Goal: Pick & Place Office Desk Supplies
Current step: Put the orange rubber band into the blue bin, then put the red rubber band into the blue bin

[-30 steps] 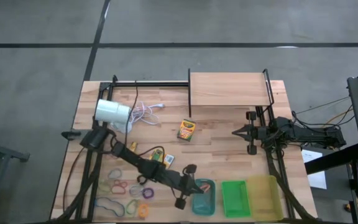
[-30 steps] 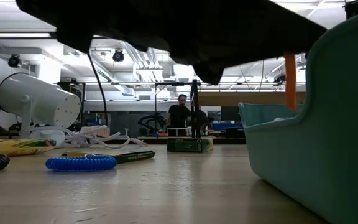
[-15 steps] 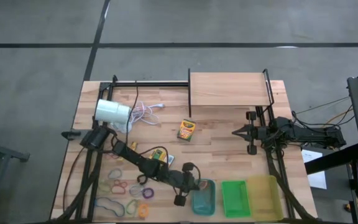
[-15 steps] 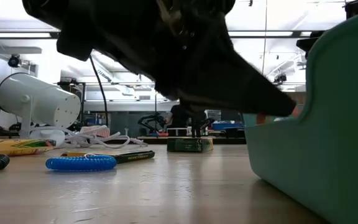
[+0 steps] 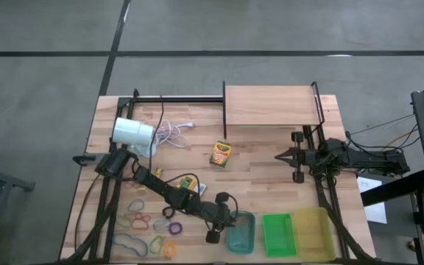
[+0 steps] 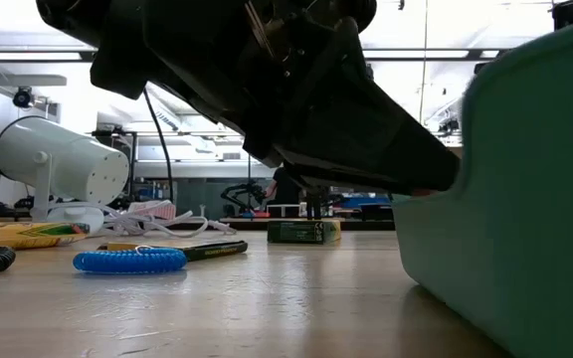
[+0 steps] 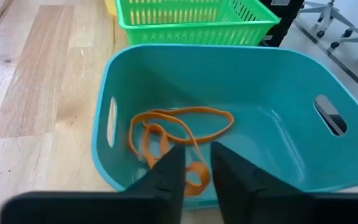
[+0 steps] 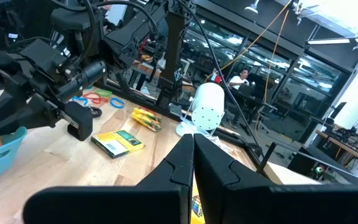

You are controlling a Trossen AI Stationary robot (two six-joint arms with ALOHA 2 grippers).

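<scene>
The left gripper (image 7: 194,163) hangs at the near rim of the teal tray (image 7: 272,81), its two dark fingers (image 7: 166,177) parted by a narrow gap and holding nothing. Just beyond the fingertips an orange loop (image 7: 182,124) lies on the tray floor — folded over itself, free of the gripper. In the high view the same gripper (image 5: 224,218) sits at the tray's left edge (image 5: 250,218), near the front of the table (image 5: 271,173), with the green tray (image 5: 278,234) and the yellow tray (image 5: 316,230) in a row to its right.

Other supplies remain on the wood. A crayon box (image 5: 220,153) lies alone near the middle of the table, and a second crayon box (image 5: 188,183) sits just beside the left arm. A scatter of coloured loops (image 5: 144,230) covers the front left corner. The white lamp (image 5: 133,133) rests at the back left with its cord (image 5: 172,133) coiled beside it.

The right gripper (image 5: 285,155) waits well apart, at the right side below the raised wooden shelf (image 5: 271,105), its fingers (image 8: 182,163) pressed together and empty. In the low view the tray's wall hides its inside, so the tray's contents probably cannot be judged from there.
</scene>
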